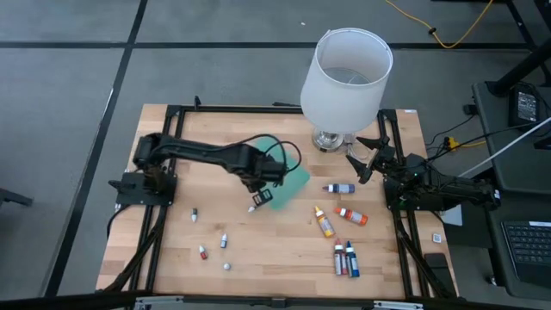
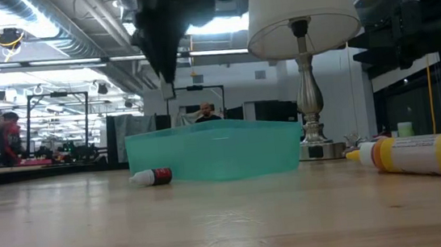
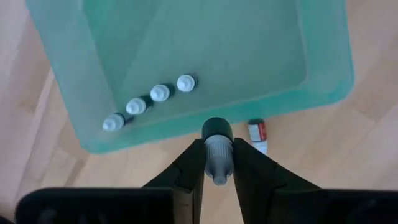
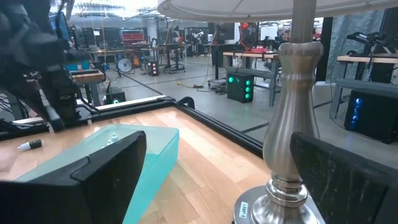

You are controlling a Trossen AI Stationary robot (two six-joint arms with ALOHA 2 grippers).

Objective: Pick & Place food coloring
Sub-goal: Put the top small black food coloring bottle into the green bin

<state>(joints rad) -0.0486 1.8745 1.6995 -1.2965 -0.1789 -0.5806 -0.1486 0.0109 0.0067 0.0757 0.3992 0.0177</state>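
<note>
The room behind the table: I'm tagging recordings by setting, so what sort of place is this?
Probably an open lab or workshop: exposed ceiling ducts, benches with equipment and other metal-framed work stations, and a person in the background.

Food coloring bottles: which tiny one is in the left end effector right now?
The black-bodied, white-capped tiny bottle, pinched in the left end effector above the teal tray edge; four lie inside, one red-labelled outside.

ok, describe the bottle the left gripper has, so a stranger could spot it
Start at the teal bin beside the lamp. Just outside its wall the left gripper pinches a tiny dark bottle, white cap toward the camera. It is the only bottle off the table.
</note>
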